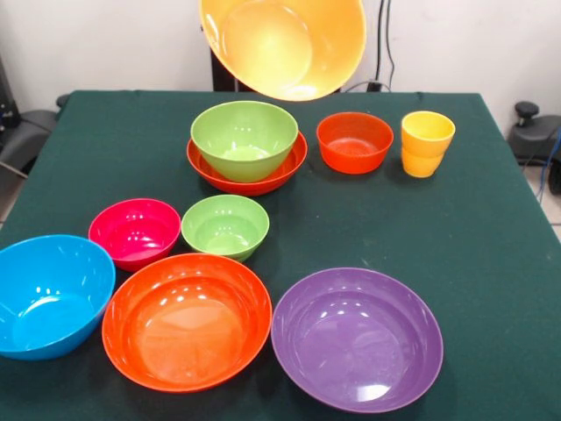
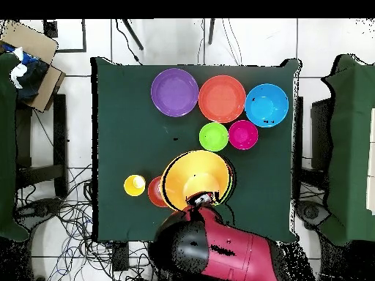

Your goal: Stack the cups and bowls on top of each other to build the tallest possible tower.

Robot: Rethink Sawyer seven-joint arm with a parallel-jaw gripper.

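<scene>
A large yellow-orange bowl (image 1: 285,44) hangs tilted in the air above the table's far side, over a medium lime green bowl (image 1: 244,136) nested in a wide red-orange bowl (image 1: 203,165). In the overhead view my gripper (image 2: 203,198) is shut on the rim of this raised bowl (image 2: 192,174), which hides the nested pair below. A yellow-orange cup stands at the far right, beside a small red-orange bowl (image 1: 354,141). The cup (image 2: 134,185) and small bowl (image 2: 154,192) also show from above.
On the green table (image 1: 500,228) lie a magenta bowl (image 1: 134,231), a small lime green bowl (image 1: 225,225), a blue bowl (image 1: 48,294), a large red-orange bowl (image 1: 187,320) and a purple bowl (image 1: 357,338). Chairs and cables surround the table.
</scene>
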